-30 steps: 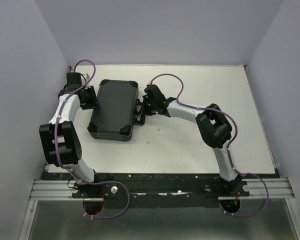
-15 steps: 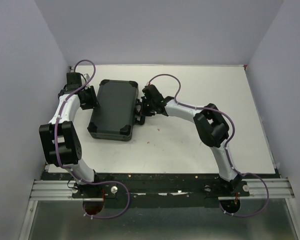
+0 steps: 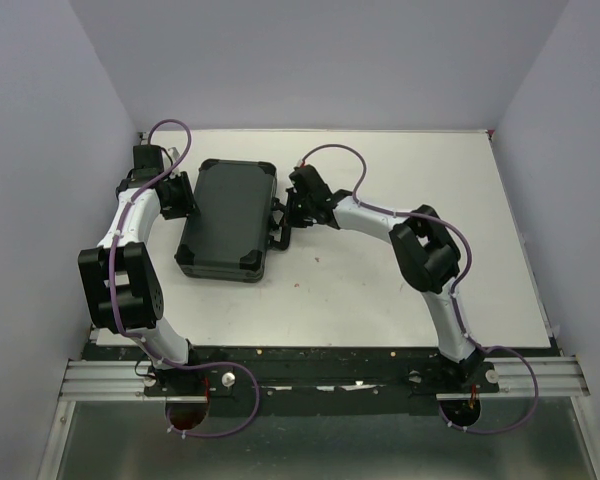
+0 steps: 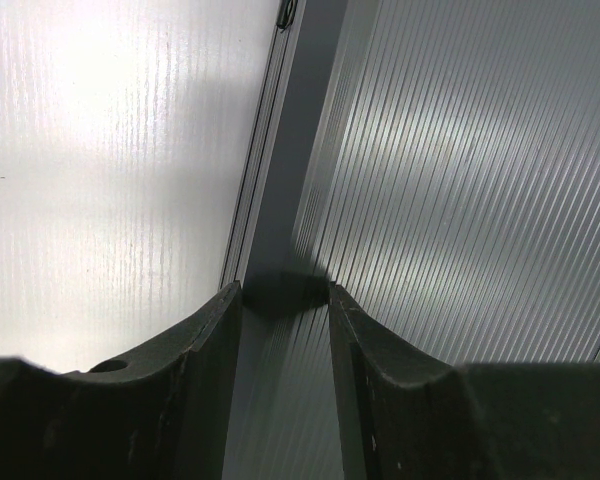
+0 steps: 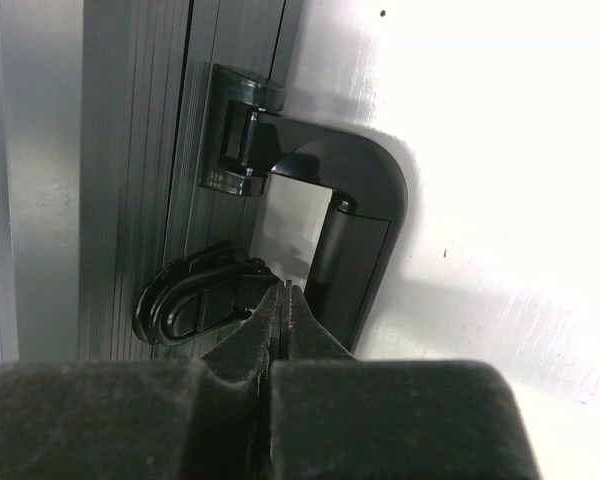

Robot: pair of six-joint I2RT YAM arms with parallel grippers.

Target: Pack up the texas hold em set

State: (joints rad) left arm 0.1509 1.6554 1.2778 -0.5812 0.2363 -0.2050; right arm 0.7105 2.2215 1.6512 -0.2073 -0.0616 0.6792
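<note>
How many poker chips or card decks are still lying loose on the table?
0. None show on the table; only the closed black case lies there, between the left hand and right hand. Any would be hidden inside.

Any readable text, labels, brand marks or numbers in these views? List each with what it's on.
None readable. The closed black case, its handle and latch show no lettering in any view. The left gripper, right gripper and table carry no visible marks either.

The case [image 3: 227, 220] is shut, its contents hidden. In the right wrist view, the handle [image 5: 355, 230] is partly masked by the right claw [image 5: 283, 310]. The left claw [image 3: 177, 195] tips are indistinct from above.
</note>
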